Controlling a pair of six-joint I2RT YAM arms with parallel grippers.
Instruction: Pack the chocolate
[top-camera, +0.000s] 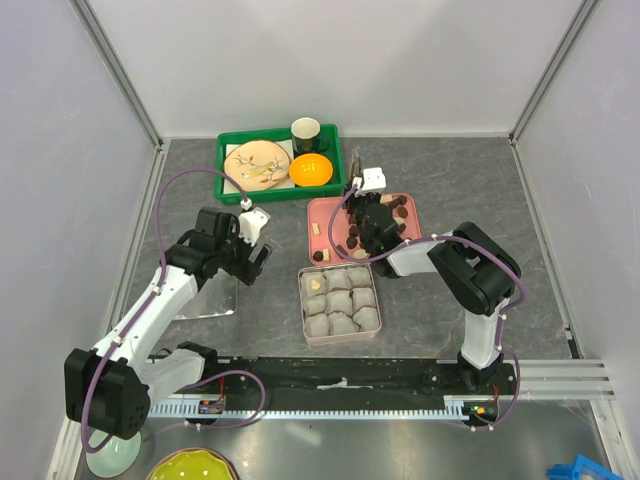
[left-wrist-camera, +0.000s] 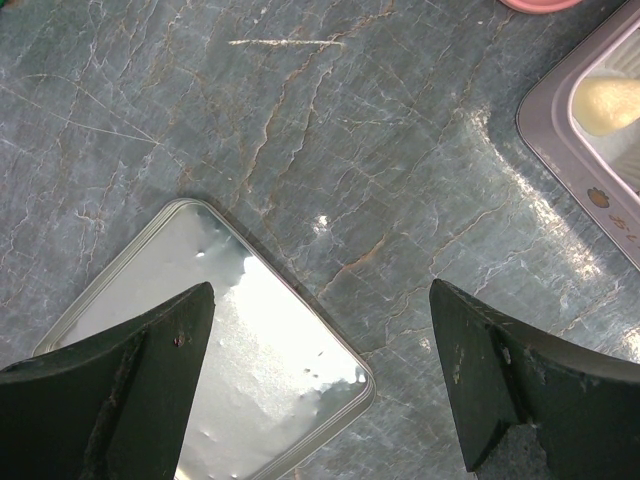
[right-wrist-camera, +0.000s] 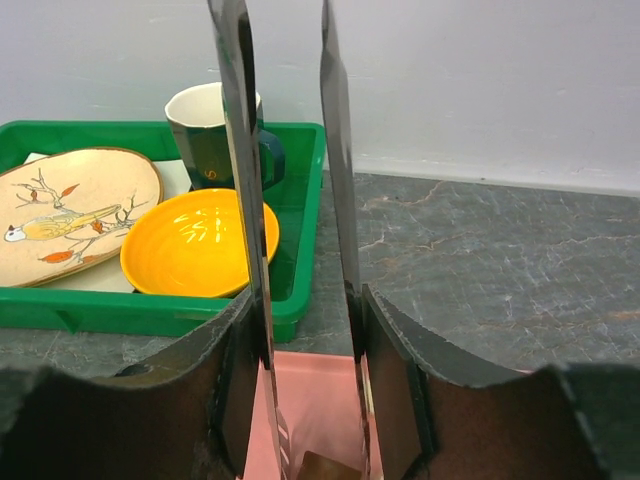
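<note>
The right end effector (right-wrist-camera: 288, 120) fills its own wrist view: two thin blades stand a narrow gap apart. Their tips are cut off by the frame, so I cannot tell whether they hold anything. Overhead, it hangs over the pink tray (top-camera: 325, 212), where most of the chocolate (top-camera: 400, 207) lies loose. The tin (top-camera: 341, 344) just nearer holds paper cups (top-camera: 345, 300). Only one cream piece (top-camera: 317, 284) clearly sits in a cup, so I judge packing barely begun, with nearly all pieces left. The left end effector (left-wrist-camera: 320, 290) hangs wide open and empty above the surface (left-wrist-camera: 350, 150). Its view shows the lid (left-wrist-camera: 250, 380) plainly, partly under one finger. The right wrist alone shows the green tray (right-wrist-camera: 300, 290) close up.
</note>
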